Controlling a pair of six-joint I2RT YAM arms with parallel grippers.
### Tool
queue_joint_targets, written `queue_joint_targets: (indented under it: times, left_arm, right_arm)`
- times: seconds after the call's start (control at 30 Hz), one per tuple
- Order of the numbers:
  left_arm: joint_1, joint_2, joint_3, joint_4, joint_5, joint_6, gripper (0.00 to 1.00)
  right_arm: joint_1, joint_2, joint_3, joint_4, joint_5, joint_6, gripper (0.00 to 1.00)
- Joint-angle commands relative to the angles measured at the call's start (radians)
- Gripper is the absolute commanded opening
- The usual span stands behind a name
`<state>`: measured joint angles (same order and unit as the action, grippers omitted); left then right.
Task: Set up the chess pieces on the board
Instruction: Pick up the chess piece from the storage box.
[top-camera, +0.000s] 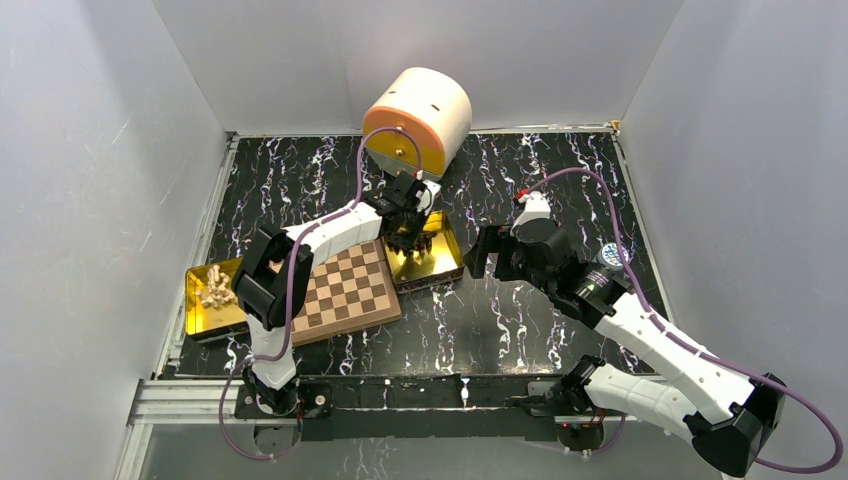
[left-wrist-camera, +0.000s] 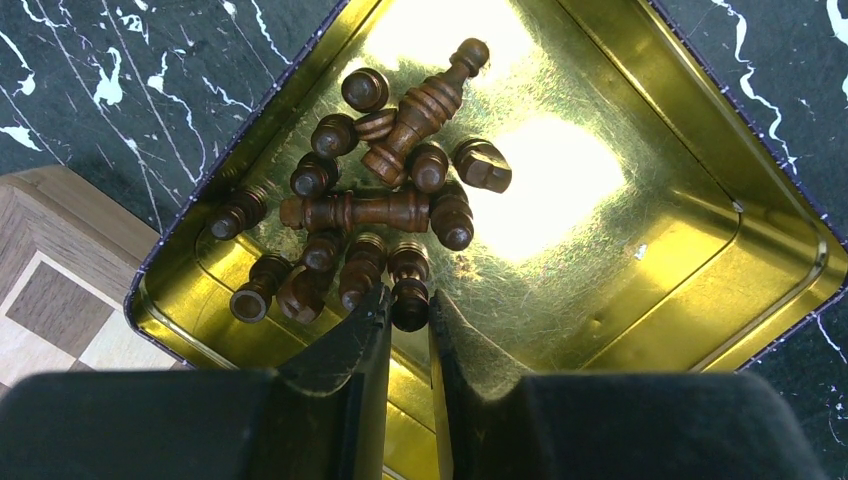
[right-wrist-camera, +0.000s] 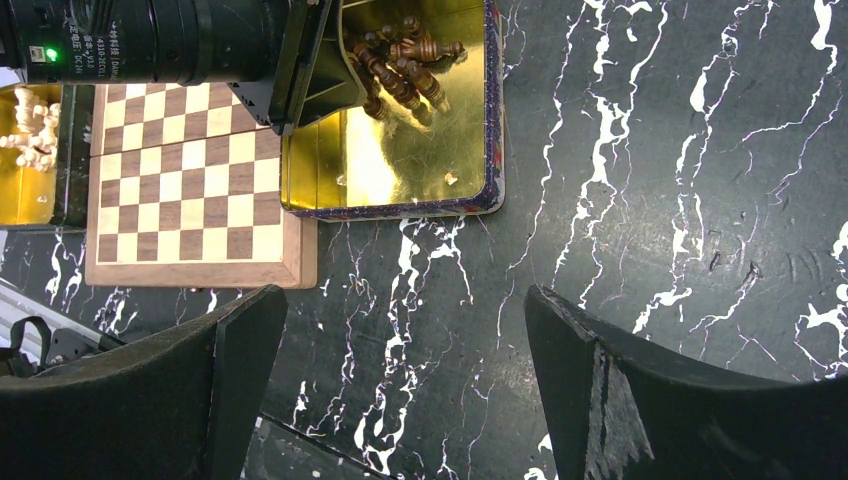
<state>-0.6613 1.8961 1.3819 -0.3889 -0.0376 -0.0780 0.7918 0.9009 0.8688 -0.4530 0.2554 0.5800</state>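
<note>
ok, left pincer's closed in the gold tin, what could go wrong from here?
1. The left pincer pinches a small dark piece only at its fingertips: it may slip on lifting.
2. The neighbouring pieces lie close beside it and could be dragged.
3. It is gripped only by its top, so standing it on the board may be hard.

Three plain, pale grey walls enclose the table (top-camera: 520, 330): the left wall (top-camera: 90, 150), the right wall (top-camera: 760, 130) and the far wall (top-camera: 300, 60), which meet in straight corner seams. The tabletop is black with white marble veining and a slight sheen. Thin metal strips run along its left edge (top-camera: 207, 215) and far edge (top-camera: 545, 130). An aluminium rail (top-camera: 185, 400) crosses the near edge. A round cream and orange drum (top-camera: 425, 110) sits against the far wall. The light is soft and even, with faint shadows.
</note>
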Motion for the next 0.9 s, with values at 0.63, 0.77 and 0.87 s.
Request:
queue_joint_targets:
  times: [0.63,0.77,0.87]
  left_arm:
    - [-0.004,-0.17,0.045,-0.085,-0.003,-0.084,0.09]
    - [-0.004,-0.188,0.077,-0.137,-0.076,-0.089,0.1]
    - [-0.001,-0.195,0.107,-0.182,-0.149,-0.089,0.1]
  right_arm:
    - [0.0,0.011,0.03,0.03,-0.016,-0.001,0.99]
    - [0.0,0.004,0.023,0.03,-0.02,-0.005,0.99]
    - [0.0,-0.005,0.012,0.027,-0.023,-0.005,0.99]
